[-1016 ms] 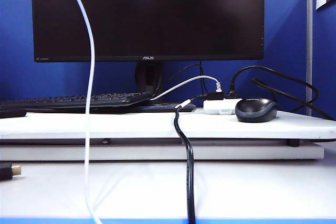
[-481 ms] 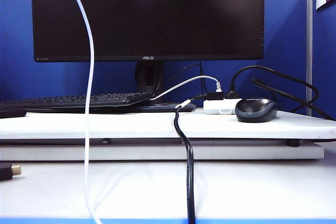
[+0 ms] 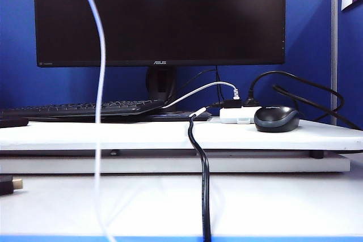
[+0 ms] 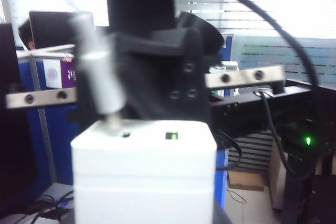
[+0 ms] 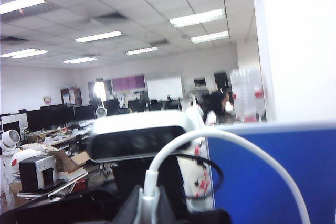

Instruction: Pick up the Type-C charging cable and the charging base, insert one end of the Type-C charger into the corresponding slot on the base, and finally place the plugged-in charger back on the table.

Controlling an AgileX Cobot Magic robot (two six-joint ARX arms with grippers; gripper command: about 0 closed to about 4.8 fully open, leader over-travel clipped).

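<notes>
table (image 3: 170,208): wide white desk surface with a raised white board; neither arm shows in the exterior view, so both task things are judged to be lifted above it. Putting the joined pair back down is not yet done.
monitor (image 3: 159,15): dark screen standing at the back of the raised board, no part of the task.
Type-C charging cable (image 3: 100,100): a thin white line hanging from the top of the exterior view down past the front edge of the table, blurred. In the right wrist view it loops up and back into the gripper (image 5: 148,203).
charging base (image 4: 144,177): white block filling the lower middle of the left wrist view, its slotted face turned up, a small green light on that face. It is off the table.
left gripper: its fingers are hidden behind the base in its own wrist view; the jaws stand part-way apart and appear to be clamped on the base's sides.
right gripper (image 4: 157,77): jaws narrow, pinching the cable just behind its plug; it sits directly above the base.
plug (image 4: 100,85): silver-white barrel, tilted, its tip at or just inside a dark slot; how deep cannot be told.
progress: both picked up; insertion under way, judged not fully seated; placing remains.
</notes>
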